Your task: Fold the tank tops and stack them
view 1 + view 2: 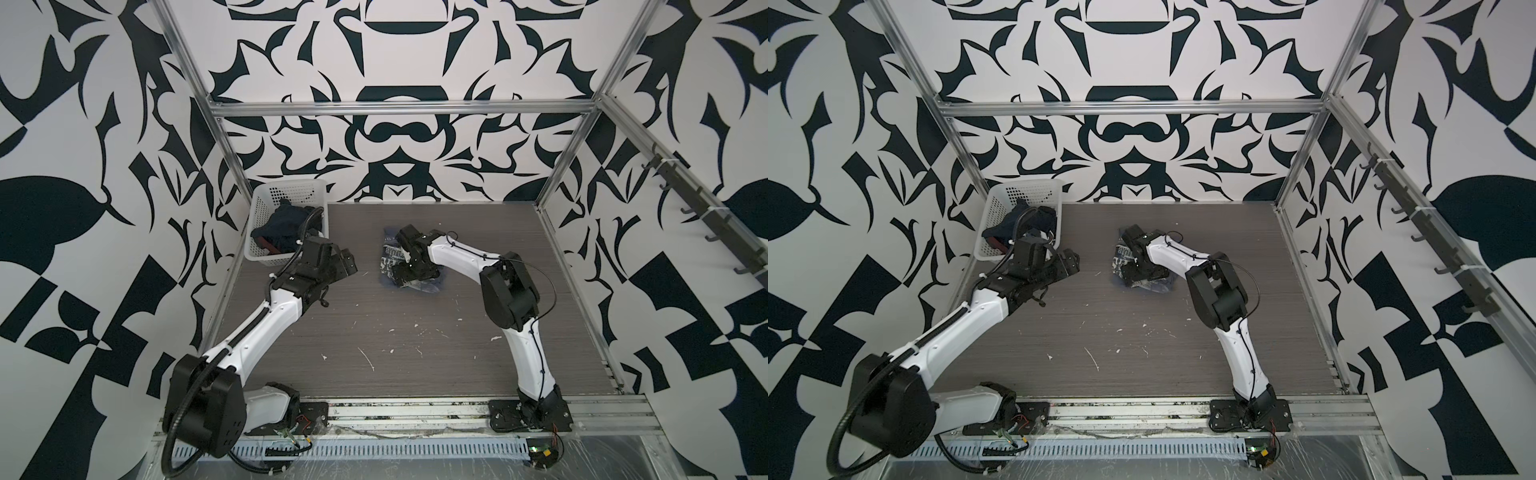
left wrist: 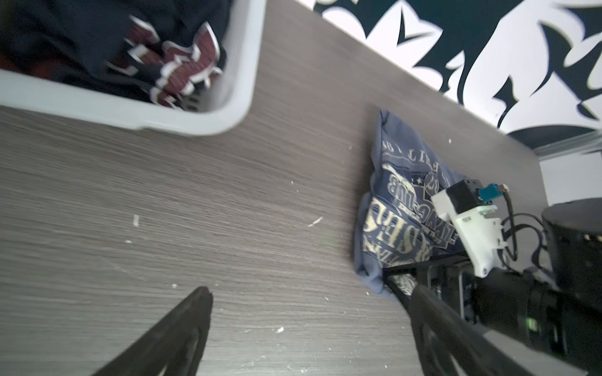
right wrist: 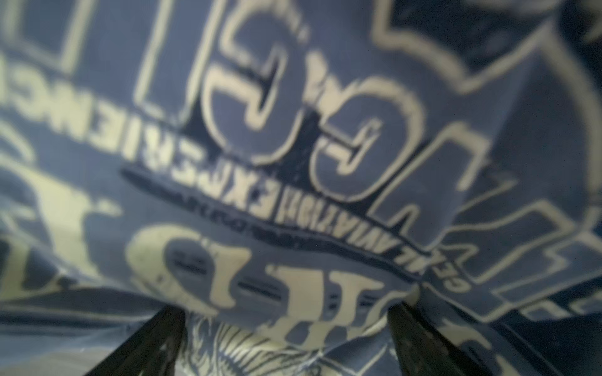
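Elbow high, right gripper noses down, jaws spread, onto crumpled slate-blue tank top right of white perforated plastic basket holding navy red-trimmed tank top; left gripper outstretched beside basket, jaws apart, empty.

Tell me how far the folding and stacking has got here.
Done: no folding yet; slate-blue top lies crumpled on the table. In hand: nothing; right gripper open over it, left gripper open above bare table. Remaining: slate-blue top needs folding; navy top sits crumpled in the basket, unfolded, unstacked.
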